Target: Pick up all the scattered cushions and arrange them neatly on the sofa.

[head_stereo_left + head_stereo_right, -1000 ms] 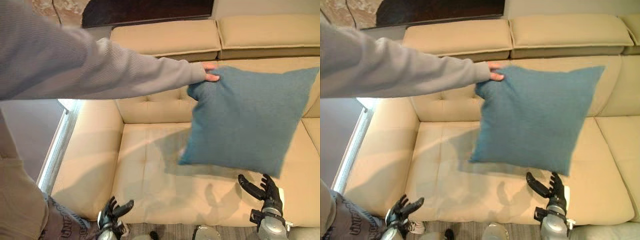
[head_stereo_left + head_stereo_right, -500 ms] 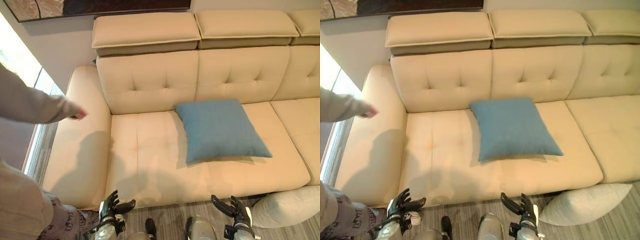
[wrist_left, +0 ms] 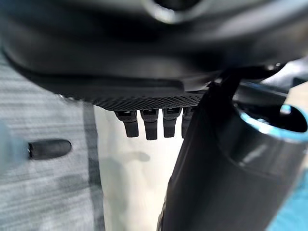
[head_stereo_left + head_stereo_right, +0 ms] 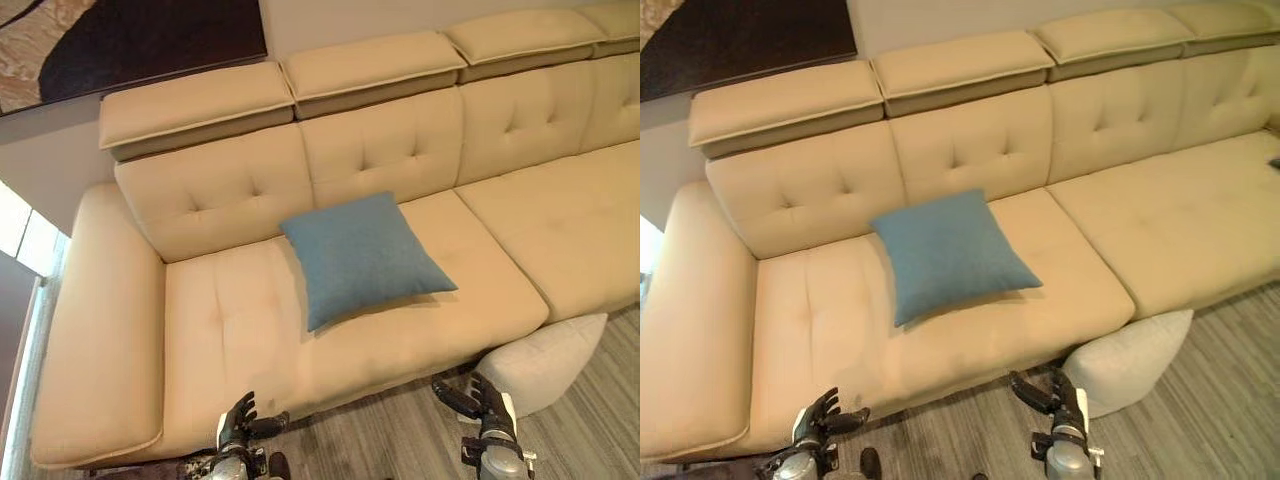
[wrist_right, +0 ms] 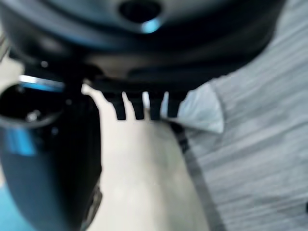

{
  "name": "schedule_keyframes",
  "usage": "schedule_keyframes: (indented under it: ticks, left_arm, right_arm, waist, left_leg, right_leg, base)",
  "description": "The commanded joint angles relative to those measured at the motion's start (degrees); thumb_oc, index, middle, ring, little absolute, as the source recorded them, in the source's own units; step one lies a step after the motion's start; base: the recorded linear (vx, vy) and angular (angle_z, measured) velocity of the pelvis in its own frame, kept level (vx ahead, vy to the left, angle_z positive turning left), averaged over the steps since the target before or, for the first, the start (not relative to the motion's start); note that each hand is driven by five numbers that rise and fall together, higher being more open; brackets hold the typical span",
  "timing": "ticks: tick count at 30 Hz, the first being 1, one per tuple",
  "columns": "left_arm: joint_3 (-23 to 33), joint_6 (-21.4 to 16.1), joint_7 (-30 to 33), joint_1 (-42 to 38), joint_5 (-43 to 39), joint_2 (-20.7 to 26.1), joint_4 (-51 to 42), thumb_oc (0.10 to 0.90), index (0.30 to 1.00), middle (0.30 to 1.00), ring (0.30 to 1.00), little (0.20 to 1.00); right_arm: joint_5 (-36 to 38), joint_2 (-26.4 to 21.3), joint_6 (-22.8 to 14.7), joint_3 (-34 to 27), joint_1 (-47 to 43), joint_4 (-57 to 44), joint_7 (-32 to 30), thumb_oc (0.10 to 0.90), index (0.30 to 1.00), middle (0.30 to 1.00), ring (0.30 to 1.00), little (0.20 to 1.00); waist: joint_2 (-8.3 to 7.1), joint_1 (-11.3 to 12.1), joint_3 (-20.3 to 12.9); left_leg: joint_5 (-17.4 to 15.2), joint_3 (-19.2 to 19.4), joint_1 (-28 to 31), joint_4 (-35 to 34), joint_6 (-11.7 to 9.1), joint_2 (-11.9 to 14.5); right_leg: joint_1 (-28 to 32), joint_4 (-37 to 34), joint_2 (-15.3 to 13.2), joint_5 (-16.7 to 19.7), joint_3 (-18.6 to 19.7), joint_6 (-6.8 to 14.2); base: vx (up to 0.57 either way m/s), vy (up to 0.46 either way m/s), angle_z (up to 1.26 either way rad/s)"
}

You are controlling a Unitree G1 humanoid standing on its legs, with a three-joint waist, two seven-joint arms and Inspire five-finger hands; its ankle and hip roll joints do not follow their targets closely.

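Observation:
A blue cushion (image 4: 362, 257) lies flat on the seat of the beige sofa (image 4: 230, 330), its far corner touching the backrest. A white cushion (image 4: 545, 360) lies on the grey wood floor against the sofa's front. My right hand (image 4: 487, 401) hangs open just left of the white cushion, apart from it. My left hand (image 4: 240, 418) hangs open by the sofa's front edge, holding nothing. Straight fingers (image 3: 147, 124) of the left hand show in its wrist view over the sofa's front, and the right hand's fingers (image 5: 139, 106) point toward the white cushion (image 5: 202, 111).
The sofa runs on to the right with more seats (image 4: 1180, 215) and raised headrests (image 4: 960, 65). Its wide armrest (image 4: 95, 330) stands at the left. A dark picture (image 4: 130, 40) hangs on the wall behind. Grey wood floor (image 4: 1200, 410) lies in front.
The person's arm has gone from view. The camera has swung right and back, so more of the sofa and the white cushion show. The blue cushion lies where it was dropped.

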Motion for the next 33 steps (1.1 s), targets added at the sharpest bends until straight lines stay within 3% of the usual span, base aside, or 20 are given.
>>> schedule_keyframes:
  ticks: [1, 4, 5, 7, 9, 11, 12, 14, 16, 18, 19, 20, 21, 22, 24, 27, 28, 31, 33]
  left_arm:
    - [0.05, -2.95, 1.66, -3.88, -0.70, 1.37, -4.22, 0.800, 0.900, 0.900, 0.900, 0.900]
    - [-0.74, -2.79, 1.68, -3.16, -0.78, 0.99, -5.11, 0.800, 0.900, 0.900, 0.900, 0.900]
    - [-1.74, -2.74, 1.74, -2.28, -0.13, 0.61, -5.88, 0.800, 0.900, 0.900, 0.900, 0.900]
    - [-2.28, -2.64, 1.78, -1.90, 1.21, 0.61, -6.10, 0.800, 0.900, 0.900, 0.900, 0.900]
    - [-1.78, -2.30, 2.15, -1.72, 3.39, 1.29, -5.70, 0.800, 0.900, 0.900, 0.900, 0.900]
    - [-1.39, -2.34, 2.36, -1.39, 3.90, 1.70, -5.53, 0.800, 0.900, 0.900, 0.900, 0.900]
    - [0.53, -2.06, 2.85, 0.63, 4.46, 2.13, -5.90, 0.800, 0.900, 0.900, 0.900, 0.900]
    - [0.91, -2.00, 2.64, 1.48, 3.61, 2.40, -5.49, 0.800, 0.900, 0.900, 0.900, 0.900]
    - [1.32, -1.48, 2.34, 1.07, 2.32, 2.44, -4.67, 0.800, 0.900, 0.900, 0.900, 0.900]
    - [1.55, -1.30, 2.64, 0.24, 1.48, 2.57, -3.17, 0.800, 0.900, 0.900, 0.900, 0.900]
    - [1.54, -1.24, 2.75, -0.18, 1.59, 2.55, -3.19, 0.800, 0.900, 0.900, 0.900, 0.900]
    - [1.45, -1.36, 2.67, -0.83, 1.84, 2.52, -3.27, 0.800, 0.900, 0.900, 0.900, 0.900]
    - [1.46, -1.37, 2.67, -0.84, 1.84, 2.52, -3.26, 0.800, 0.900, 0.900, 0.900, 0.900]
    - [0.81, -1.63, 2.71, -2.14, 2.52, 2.82, -3.40, 0.800, 0.900, 0.900, 0.900, 0.900]
    - [0.03, -1.87, 2.63, -2.77, 3.10, 2.60, -3.32, 0.800, 0.900, 0.900, 0.900, 0.900]
    - [-0.89, -2.03, 4.40, -3.92, 4.83, 2.41, -2.51, 0.800, 0.900, 0.900, 0.900, 0.900]
    - [-1.26, -1.81, 5.16, -4.31, 5.27, 2.31, -2.40, 0.800, 0.900, 0.900, 0.900, 0.900]
    - [-1.14, -1.84, 6.17, -4.24, 5.10, 2.26, -2.82, 0.800, 0.900, 0.900, 0.900, 0.900]
    - [-1.18, -2.35, 6.60, -3.21, 4.99, 2.30, -4.75, 0.800, 0.900, 0.900, 0.900, 0.900]
  right_arm:
    - [-0.55, -0.74, -4.19, -2.53, -3.29, -3.21, -2.10, 0.800, 0.900, 0.900, 0.900, 0.900]
    - [-0.58, -1.05, -4.55, -2.40, -2.99, -3.43, -2.53, 0.800, 0.900, 0.900, 0.900, 0.900]
    - [-0.33, -1.11, -4.29, -2.90, -2.67, -3.95, -3.20, 0.800, 0.900, 0.900, 0.900, 0.900]
    - [-0.43, -1.02, -3.99, -2.55, -2.85, -3.51, -3.91, 0.800, 0.900, 0.900, 0.900, 0.900]
    - [-0.89, -1.05, -3.21, -1.29, -4.12, -3.03, -4.50, 0.800, 0.900, 0.900, 0.900, 0.900]
    - [-1.38, -1.02, -3.07, -0.66, -4.66, -3.19, -4.53, 0.800, 0.900, 0.900, 0.900, 0.900]
    - [-3.61, -0.95, -2.79, 0.73, -4.78, -4.57, -3.95, 0.800, 0.900, 0.900, 0.900, 0.900]
    - [-4.83, -0.16, -2.39, 1.25, -4.09, -5.02, -3.54, 0.800, 0.900, 0.900, 0.900, 0.900]
    - [-5.58, 0.59, -2.06, 1.04, -3.76, -7.43, -2.94, 0.800, 0.900, 0.900, 0.900, 0.900]
    - [-6.22, 1.36, -1.81, 0.93, -2.89, -8.15, -1.99, 0.800, 0.900, 0.900, 0.900, 0.900]
    - [-5.89, 1.76, -1.81, 0.63, -2.64, -8.04, -2.07, 0.800, 0.900, 0.900, 0.900, 0.900]
    - [-5.35, 2.10, -2.14, 0.14, -2.58, -7.96, -2.31, 0.800, 0.900, 0.900, 0.900, 0.900]
    - [-5.35, 2.10, -2.14, 0.15, -2.60, -7.95, -2.30, 0.800, 0.900, 0.900, 0.900, 0.900]
    - [-4.64, 2.61, -2.66, -1.10, -2.24, -8.82, -2.67, 0.800, 0.900, 0.900, 0.900, 0.900]
    - [-4.54, 3.13, -2.70, -2.20, -1.57, -8.73, -3.51, 0.800, 0.900, 0.900, 0.900, 0.900]
    - [-3.70, 4.55, -2.09, -4.16, 0.12, -8.81, -5.83, 0.800, 0.900, 0.900, 0.900, 0.900]
    - [-2.54, 5.46, -1.97, -5.06, 0.66, -8.93, -7.05, 0.800, 0.900, 0.900, 0.900, 0.900]
    - [-3.97, 5.38, -1.27, -7.88, 2.06, -8.72, -10.41, 0.800, 0.900, 0.900, 0.900, 0.900]
    - [-7.37, 3.70, -1.10, -9.94, 2.14, -9.05, -13.62, 0.800, 0.900, 0.900, 0.900, 0.900]
  waist:
    - [-0.44, -0.16, 3.59]
    - [-0.43, -0.21, 5.17]
    - [-0.33, 0.47, 6.34]
    - [0.33, 1.57, 5.98]
    - [1.29, 3.29, 5.17]
    - [1.37, 4.45, 4.87]
    - [1.15, 7.29, 3.68]
    - [0.35, 7.57, 3.14]
    - [0.12, 6.26, 3.60]
    - [1.44, 4.42, 4.06]
    - [1.96, 3.68, 4.34]
    - [2.49, 2.95, 4.48]
    - [2.44, 2.80, 4.64]
    - [3.34, 1.63, 4.89]
    - [3.50, 0.26, 4.68]
    - [2.86, -2.55, 4.58]
    - [2.54, -3.26, 4.62]
    - [1.49, -3.81, 4.12]
    - [1.72, -3.93, 3.62]
  left_leg:
    - [-4.08, -1.96, -2.35, 1.93, -1.72, -2.22]
    - [-5.15, -2.99, -3.51, 6.72, -1.39, -1.39]
    - [-6.36, -4.02, -7.43, 11.09, 0.28, -5.83]
    - [-5.35, -2.15, -11.60, 10.29, 0.82, -10.65]
    - [-3.02, 1.87, -13.58, 6.59, 0.03, -12.00]
    - [-2.69, 0.82, -14.16, 5.39, -0.17, -12.92]
    - [-2.02, -4.38, -13.58, 3.25, 1.08, -14.82]
    - [-2.87, -4.67, -11.52, 3.18, 3.64, -14.68]
    - [-4.94, -4.12, -9.24, 4.17, 5.91, -13.91]
    - [-6.63, -4.89, -5.07, 3.71, 6.93, -13.31]
    - [-7.23, -5.52, -3.15, 3.16, 7.03, -13.19]
    - [-7.82, -6.25, -1.75, 2.75, 6.60, -12.85]
    - [-7.82, -6.37, -1.58, 2.74, 6.59, -12.93]
    - [-8.45, -7.94, -0.59, 2.67, 5.45, -12.06]
    - [-9.09, -9.36, 0.26, 2.33, 4.59, -11.90]
    - [-10.45, -11.91, 1.75, 2.39, 3.58, -12.54]
    - [-10.98, -12.58, 2.22, 2.67, 3.29, -12.80]
    - [-12.04, -14.02, 3.24, 3.08, 2.50, -13.14]
    - [-11.89, -15.13, 3.62, 2.58, 1.94, -12.20]
  right_leg:
    - [2.00, 0.18, 1.93, -2.34, 0.88, -1.78]
    - [2.64, -0.01, 2.47, -2.52, 1.92, -2.85]
    - [3.73, -0.50, 2.20, -2.61, 1.96, -3.28]
    - [4.30, -0.92, 3.26, -2.31, 2.40, -2.89]
    - [5.61, -2.11, 5.20, -2.29, 3.83, -2.38]
    - [6.06, -2.28, 5.65, -2.25, 4.93, -2.24]
    - [6.68, 0.35, 6.36, -3.49, 6.38, -1.70]
    - [5.07, 9.45, 5.97, -4.17, 5.08, -0.30]
    - [-0.82, 24.95, 1.78, 2.24, 1.95, 4.91]
    - [-6.43, 36.35, -2.36, 5.06, -0.81, 5.71]
    - [-7.71, 37.67, -4.45, 4.38, -2.14, 5.07]
    - [-8.13, 34.54, -6.48, 2.58, -3.11, 3.92]
    - [-7.91, 34.57, -6.57, 2.48, -3.24, 3.92]
    - [-8.61, 27.12, -8.96, -0.12, -3.24, 1.65]
    - [-9.61, 20.14, -10.49, 2.15, -0.44, 1.97]
    - [-12.35, 11.47, -9.91, 8.02, 8.96, 3.81]
    - [-12.11, 9.88, -9.34, 8.44, 10.68, 4.08]
    - [-9.77, 6.99, -8.96, 7.90, 10.68, 5.16]
    - [-8.95, 6.46, -7.78, 7.28, 10.31, 5.09]
  base:
    - [-0.01, -0.217, -0.03]
    - [0.01, -0.188, -0.14]
    - [0.09, -0.164, -0.13]
    - [0.19, -0.137, 0.34]
    - [0.21, -0.038, -0.11]
    - [0.21, 0.017, -0.80]
    - [0.37, 0.023, -1.01]
    - [0.38, 0.029, -1.36]
    - [0.21, 0.056, -0.81]
    - [0.20, 0.099, 0.11]
    - [0.22, 0.039, 0.45]
    - [0.15, -0.009, 0.50]
    - [0.20, -0.129, 0.52]
    - [0.19, -0.164, 0.49]
    - [0.24, -0.203, 0.66]
    - [0.22, -0.200, 0.63]
    - [0.21, -0.192, 0.64]
    - [0.15, -0.173, 0.52]
    - [0.18, -0.248, 0.45]
